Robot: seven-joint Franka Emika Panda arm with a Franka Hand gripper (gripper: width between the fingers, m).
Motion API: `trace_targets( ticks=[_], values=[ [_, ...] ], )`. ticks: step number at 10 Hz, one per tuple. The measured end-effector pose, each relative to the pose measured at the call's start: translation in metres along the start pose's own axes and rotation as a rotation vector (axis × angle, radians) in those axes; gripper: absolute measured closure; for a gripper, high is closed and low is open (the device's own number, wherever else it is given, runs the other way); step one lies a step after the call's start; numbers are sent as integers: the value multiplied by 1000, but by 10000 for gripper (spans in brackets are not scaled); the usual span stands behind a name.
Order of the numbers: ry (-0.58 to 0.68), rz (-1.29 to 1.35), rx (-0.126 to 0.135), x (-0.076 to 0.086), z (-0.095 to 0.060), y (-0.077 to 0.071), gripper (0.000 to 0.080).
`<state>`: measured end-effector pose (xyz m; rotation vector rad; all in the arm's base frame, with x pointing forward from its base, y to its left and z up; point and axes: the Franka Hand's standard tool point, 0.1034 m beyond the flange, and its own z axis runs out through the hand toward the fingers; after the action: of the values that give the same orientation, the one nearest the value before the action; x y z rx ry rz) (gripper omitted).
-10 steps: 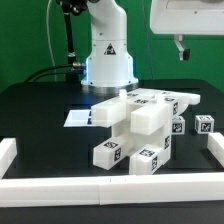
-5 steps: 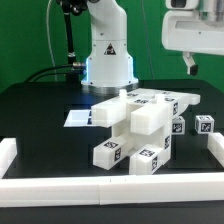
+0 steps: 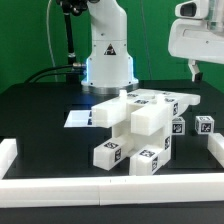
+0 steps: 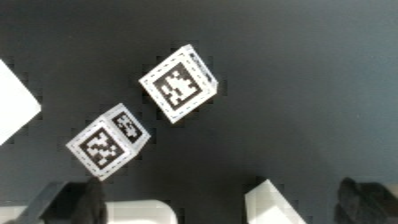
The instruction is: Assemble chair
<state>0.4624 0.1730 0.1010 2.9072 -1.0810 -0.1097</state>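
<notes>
The gripper hangs high at the exterior view's right, wide open, with nothing in it. The chair sits mid-table, well below it.

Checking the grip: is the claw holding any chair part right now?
No, the claw hangs open and empty in the air, apart from the chair.

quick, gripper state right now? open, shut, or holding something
gripper: open, nothing held between its jaws
</notes>
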Motion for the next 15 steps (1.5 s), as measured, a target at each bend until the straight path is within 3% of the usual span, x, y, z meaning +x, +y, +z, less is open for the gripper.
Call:
trace_targets(
  ticks=[1, 2, 4, 7, 15],
  values=[
    [0, 1, -1, -1, 2, 2, 151],
    [21, 47, 40, -4, 12, 4, 151],
    [48, 77, 67, -16, 40, 9, 151],
    [54, 77, 43, -18, 64, 12, 151],
    [52, 70, 2, -19, 89, 17, 151]
  ],
)
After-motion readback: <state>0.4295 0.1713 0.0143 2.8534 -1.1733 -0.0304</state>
